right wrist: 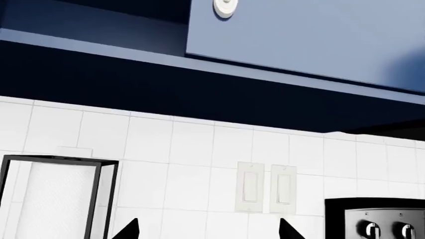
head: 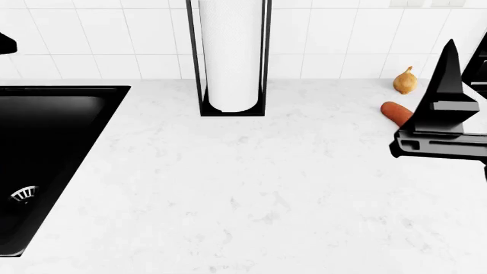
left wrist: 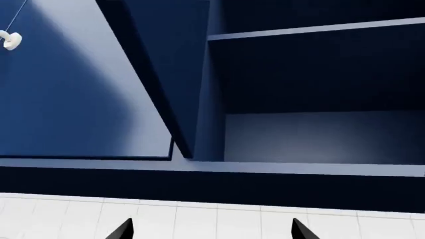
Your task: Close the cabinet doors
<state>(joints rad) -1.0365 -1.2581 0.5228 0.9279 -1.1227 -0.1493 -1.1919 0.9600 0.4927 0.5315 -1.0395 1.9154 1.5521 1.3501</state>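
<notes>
A kitchen counter (head: 251, 194) of pale marbled stone filled the head view, with a black sink (head: 45, 148) at the left, a paper towel roll (head: 230, 54) in a black frame against the far tiled wall, and an onion (head: 405, 81) and a sausage (head: 395, 112) at the far right.

The dark blue wall cabinet hung above, out of the head view. In the left wrist view one cabinet door (left wrist: 166, 74) stood swung open, edge-on, baring an inner shelf (left wrist: 319, 29); beside it a door with a white knob (left wrist: 10, 40) looked shut or nearly so. The left gripper (left wrist: 211, 231) pointed up at the opening, its two tips apart and empty, well short of the door.

The right gripper (right wrist: 207, 230) also had its tips apart, holding nothing, aimed at the tiled wall below another blue door with a white knob (right wrist: 224, 7).

The approach step seemed in hand, with no door yet touched. The next move likely called for raising the left arm to the open door's outer face and pushing it to.
</notes>
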